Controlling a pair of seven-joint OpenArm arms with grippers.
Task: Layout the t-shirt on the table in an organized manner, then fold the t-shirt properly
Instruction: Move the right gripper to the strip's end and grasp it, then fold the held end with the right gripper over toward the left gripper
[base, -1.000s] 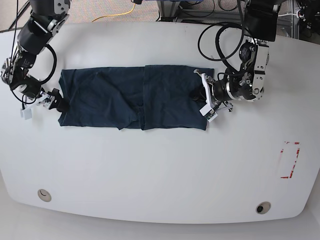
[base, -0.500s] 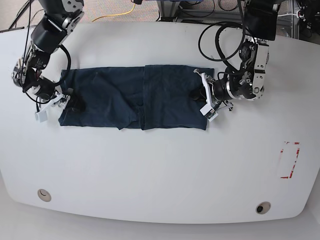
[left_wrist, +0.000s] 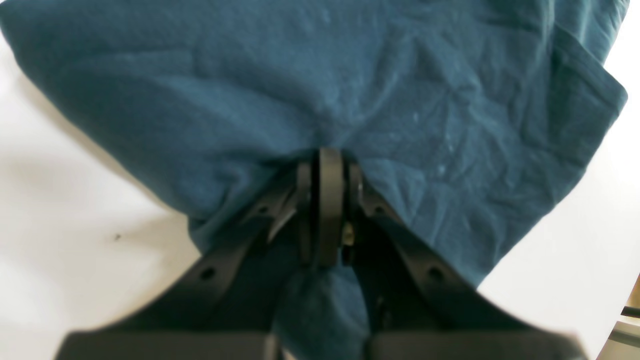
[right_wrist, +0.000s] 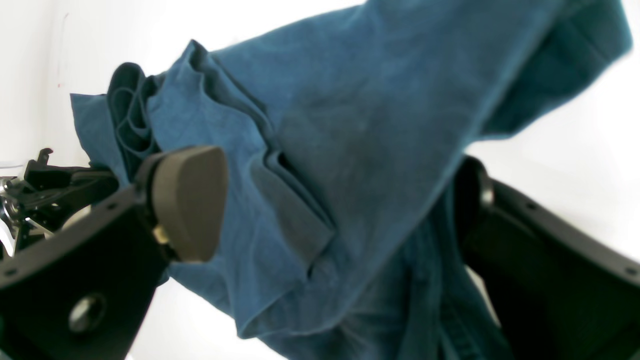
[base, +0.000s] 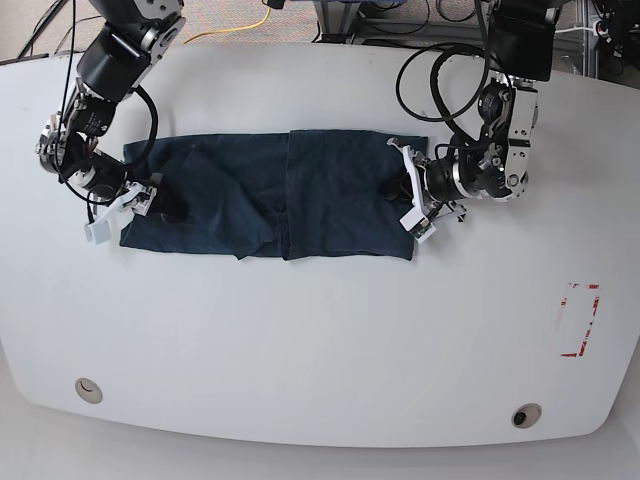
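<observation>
The white table (base: 320, 340) is carrying the t-shirt (base: 270, 205), lying as a long folded band across its far half. The left gripper (base: 392, 193) is pinching the band's right end, jaws closed. The right gripper (base: 160, 203), having slid inward, is straddling the left end with jaws wide, apparently preparing the next fold.

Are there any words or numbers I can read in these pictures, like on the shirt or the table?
None: no words, numbers or brand names can be read in any view.
t-shirt: plain dark cloth, no print or readable label.
table: no writing; only a red dashed rectangle mark, which is a sign, not letters.
Left end effector and right end effector: no readable lettering; any small marks are too tiny to tell.
</observation>
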